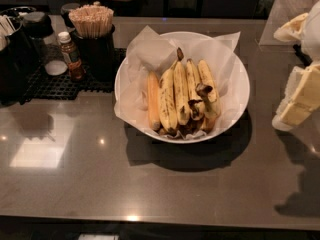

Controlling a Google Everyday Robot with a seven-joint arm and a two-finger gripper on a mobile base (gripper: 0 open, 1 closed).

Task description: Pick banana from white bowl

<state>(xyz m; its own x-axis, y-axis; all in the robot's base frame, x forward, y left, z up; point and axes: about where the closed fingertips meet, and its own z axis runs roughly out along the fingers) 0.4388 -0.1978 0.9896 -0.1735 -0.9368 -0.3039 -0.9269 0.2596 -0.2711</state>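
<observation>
The gripper (300, 93) hangs at the right edge above the counter (165, 194), clear of the white bowl (243, 86); it is open. The speckled banana (211, 101) lies unpicked on the bowl's right side. There is open counter between them, and the stirrer cup (93, 31) stands far left.

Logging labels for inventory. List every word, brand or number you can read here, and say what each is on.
No text here can be read.
Bottle label: printed, but too blurred to read.
Bowl and its paper: no markings seen.
Gripper, at the right edge beside the bowl: no markings seen.
</observation>
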